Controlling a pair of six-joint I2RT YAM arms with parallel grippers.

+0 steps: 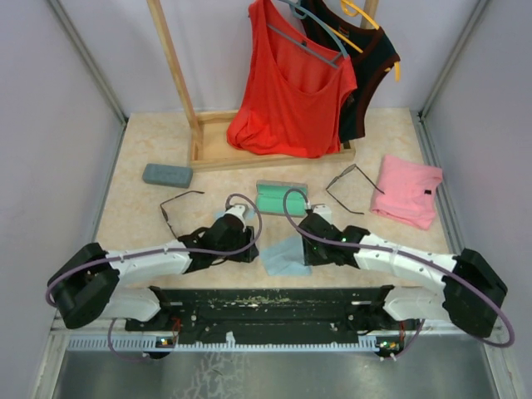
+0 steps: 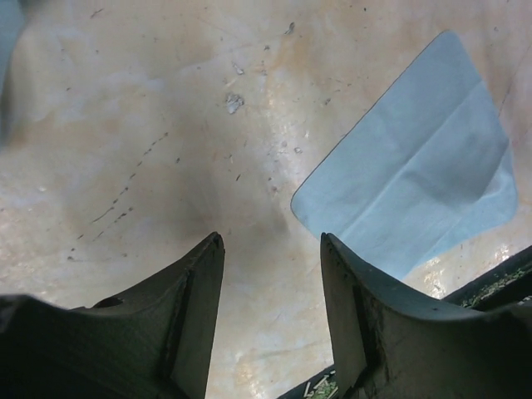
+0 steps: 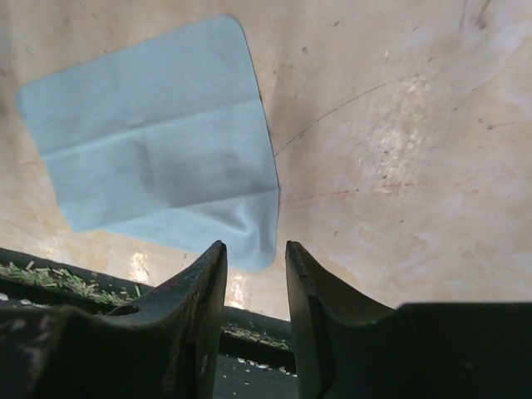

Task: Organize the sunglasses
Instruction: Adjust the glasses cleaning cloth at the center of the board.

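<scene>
Matt blue cloth (image 3: 158, 158) on glossy, scuffed tabletop (image 3: 399, 125)

Pale walls (image 1: 50, 100) enclose a beige, seemingly marbled tabletop (image 1: 137, 220); wooden rack (image 1: 172, 62) at back.

White-shelled arms (image 1: 154, 264) with black joints and looping purple cables (image 1: 284, 208).

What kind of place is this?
Probably a robot test booth: a left arm and right arm bolted at the table edge, plain walls close around, and a red top hanging from a wooden rack.
</scene>
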